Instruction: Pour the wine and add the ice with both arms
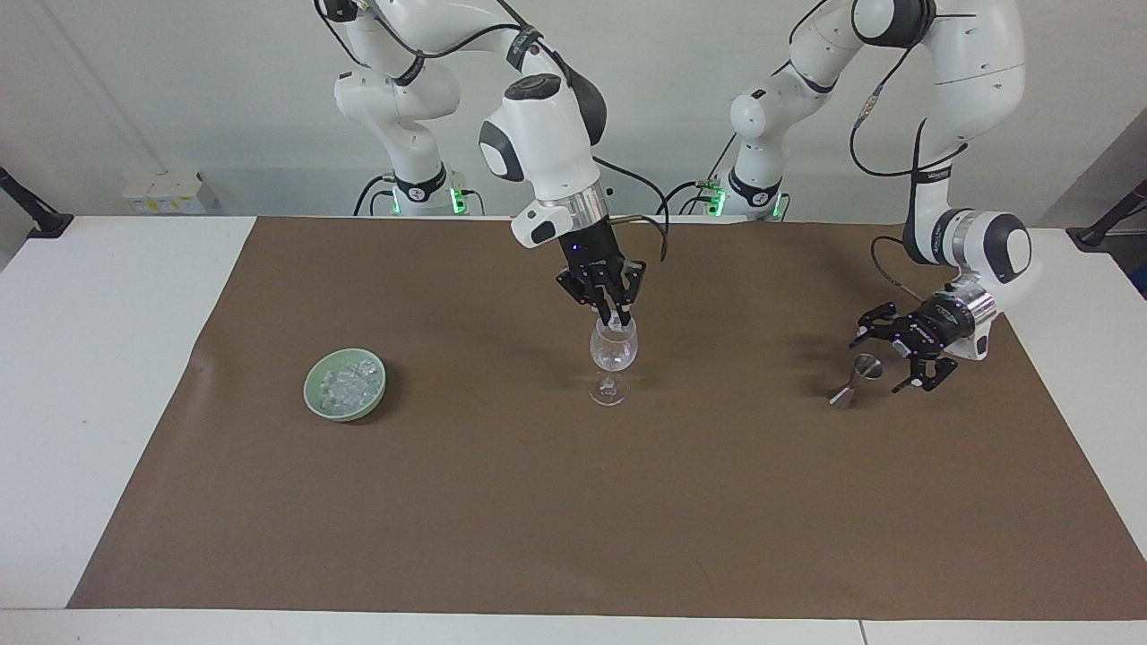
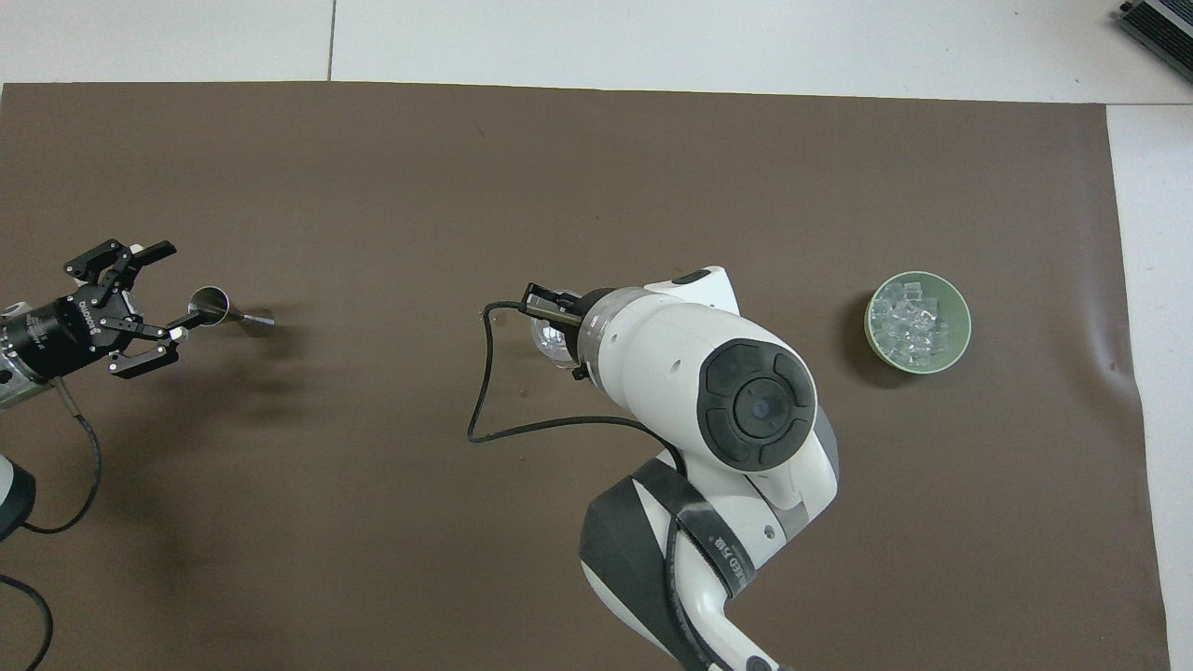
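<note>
A clear wine glass [image 1: 613, 356] stands mid-mat. My right gripper [image 1: 617, 317] points down just above its rim, fingertips slightly apart, nothing visible between them. In the overhead view the right arm's wrist hides part of that gripper and most of the wine glass [image 2: 548, 337]. Ice cubes [image 1: 349, 383] fill a pale green bowl [image 1: 314, 394] toward the right arm's end, also seen as ice [image 2: 913, 321] in the bowl [image 2: 964, 326]. My left gripper [image 1: 883, 361] is open beside a small metal jigger [image 1: 856, 381], not holding it. From above, the left gripper [image 2: 171, 291] sits just short of the jigger [image 2: 219, 308].
A brown mat [image 1: 573, 502] covers most of the white table [image 1: 90, 358]. A black cable [image 2: 485, 401] loops from the right arm's wrist above the mat, near the glass.
</note>
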`<state>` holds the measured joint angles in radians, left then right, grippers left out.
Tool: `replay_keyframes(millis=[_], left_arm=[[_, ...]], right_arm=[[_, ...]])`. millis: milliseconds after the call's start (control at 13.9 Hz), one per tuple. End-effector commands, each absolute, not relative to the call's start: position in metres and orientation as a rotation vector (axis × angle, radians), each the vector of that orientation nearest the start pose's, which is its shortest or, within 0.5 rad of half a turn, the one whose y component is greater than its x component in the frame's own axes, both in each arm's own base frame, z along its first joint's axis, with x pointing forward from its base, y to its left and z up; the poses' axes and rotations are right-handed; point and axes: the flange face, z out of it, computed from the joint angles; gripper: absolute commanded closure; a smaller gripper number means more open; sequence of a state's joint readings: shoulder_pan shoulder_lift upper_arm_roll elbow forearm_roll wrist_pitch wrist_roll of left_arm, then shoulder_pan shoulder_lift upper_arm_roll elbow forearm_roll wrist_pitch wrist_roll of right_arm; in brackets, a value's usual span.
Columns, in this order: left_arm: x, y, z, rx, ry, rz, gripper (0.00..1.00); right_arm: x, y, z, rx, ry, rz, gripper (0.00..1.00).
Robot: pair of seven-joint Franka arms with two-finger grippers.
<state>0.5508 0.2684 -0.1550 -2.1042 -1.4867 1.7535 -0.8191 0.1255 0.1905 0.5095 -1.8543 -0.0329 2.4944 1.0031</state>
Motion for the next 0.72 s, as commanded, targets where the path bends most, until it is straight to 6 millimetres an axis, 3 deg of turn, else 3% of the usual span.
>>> replay_keyframes(millis=[0, 72, 359, 647], left_arm=[[0.557, 0.129, 0.356, 0.928, 1.562, -0.829, 0.00], [0.561, 0.128, 0.371, 0.960, 1.569, -0.808, 0.00], [0.572, 0.119, 0.414, 1.096, 1.602, -0.696, 0.00], [0.580, 0.106, 0.447, 1.252, 1.600, -0.577, 0.00]], right_arm=[[0.530, 0.371, 0.484, -2.660, 0.527, -0.414, 0.18], [0.532, 0.371, 0.488, -2.659, 0.523, -0.427, 0.00], [0.546, 0.351, 0.499, -2.686, 0.503, -0.510, 0.00], [0.570, 0.300, 0.509, -2.762, 0.480, -0.595, 0.00]])
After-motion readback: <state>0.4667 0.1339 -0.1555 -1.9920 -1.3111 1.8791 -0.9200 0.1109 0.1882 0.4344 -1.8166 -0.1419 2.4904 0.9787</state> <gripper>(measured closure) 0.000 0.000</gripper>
